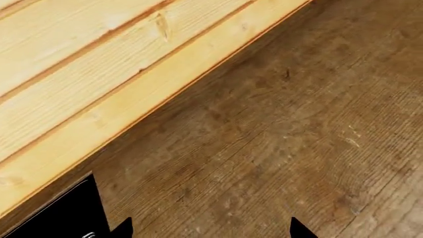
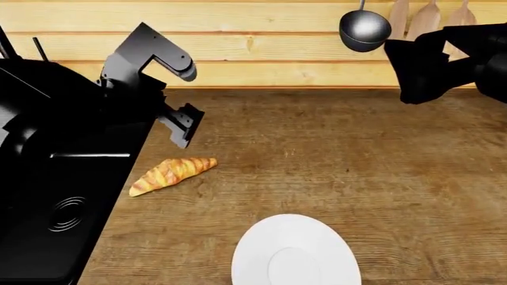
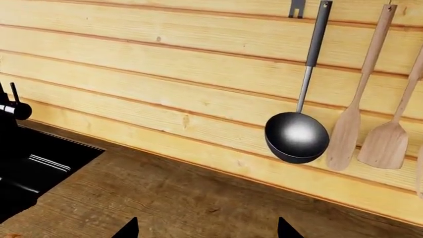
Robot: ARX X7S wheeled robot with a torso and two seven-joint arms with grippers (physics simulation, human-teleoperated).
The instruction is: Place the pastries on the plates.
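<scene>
One golden-brown croissant lies on the wooden counter beside the sink. The large plain white plate sits at the counter's front edge, right of the croissant. My left gripper hovers just above and behind the croissant; its fingertips stand wide apart with nothing between them. My right gripper is raised at the back right near the wall, open and empty; its fingertips show only bare counter between them. The second croissant and the small saucer are out of view.
A black sink with a faucet fills the left side. A ladle and wooden spatulas hang on the plank wall at the back right, close to my right arm.
</scene>
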